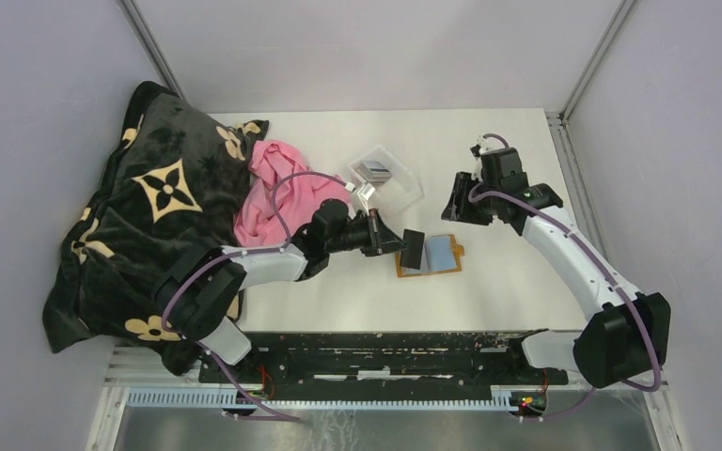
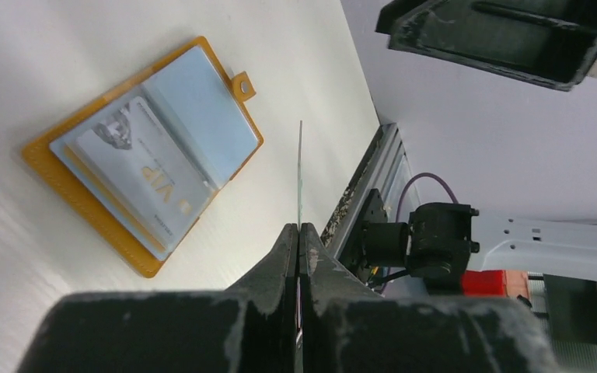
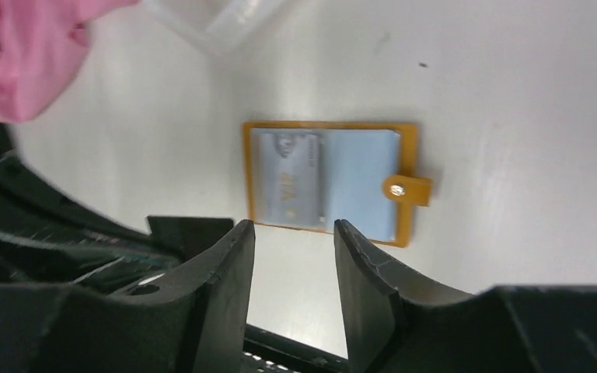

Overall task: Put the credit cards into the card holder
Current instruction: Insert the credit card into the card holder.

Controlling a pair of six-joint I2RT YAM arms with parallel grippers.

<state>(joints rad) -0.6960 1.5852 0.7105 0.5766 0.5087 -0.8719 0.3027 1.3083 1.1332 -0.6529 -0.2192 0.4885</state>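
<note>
The card holder (image 3: 408, 151) is orange-tan around pale blue, clear pockets. The pocketed card (image 3: 295, 183) is silver-grey with gold VIP lettering. The held card (image 1: 414, 249) shows a dark face. The tray cards (image 1: 373, 170) look grey and dark, and the tray (image 1: 406, 193) is clear. The blanket (image 1: 150, 207) is black with cream flowers and four-pointed stars. The cloth (image 1: 273, 193) is pink. The bench (image 1: 508, 291) is white. The left fingers (image 2: 276, 260) and right fingers (image 3: 221, 272) are black. The left arm (image 1: 263, 265) and right arm (image 1: 573, 254) are white with black joints. The cable (image 2: 422, 176) is purple.
</note>
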